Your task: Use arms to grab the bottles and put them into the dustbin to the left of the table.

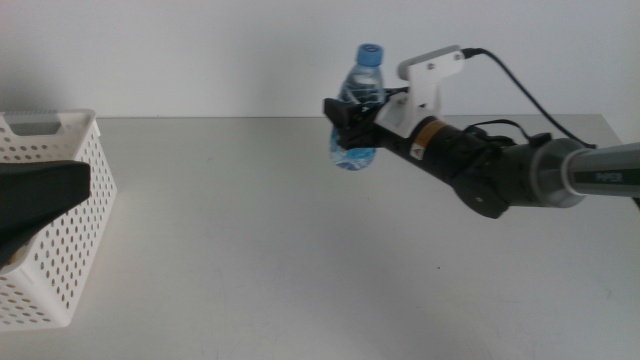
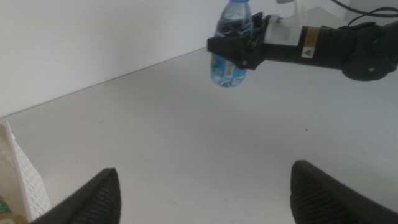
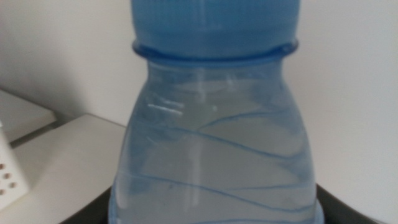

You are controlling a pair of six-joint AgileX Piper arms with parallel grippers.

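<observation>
- Gripping the water bottle [image 1: 360, 105] around its middle, our right gripper [image 1: 352, 118] holds it upright above the table [image 1: 300, 240].
- We see our left gripper [image 2: 205, 193] spread wide, apparently over the dustbin [image 1: 60, 230].

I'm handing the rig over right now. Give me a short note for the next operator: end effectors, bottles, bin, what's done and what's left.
Right end effector: shut on the water bottle, held upright in the air above the table.
Left end effector: open, empty, waiting by the bin at the table's left end.
Done: bottle lifted.
Left: carry it left and drop it in the bin. No other bottle stands on the visible table; the bin's contents are not clear.
</observation>
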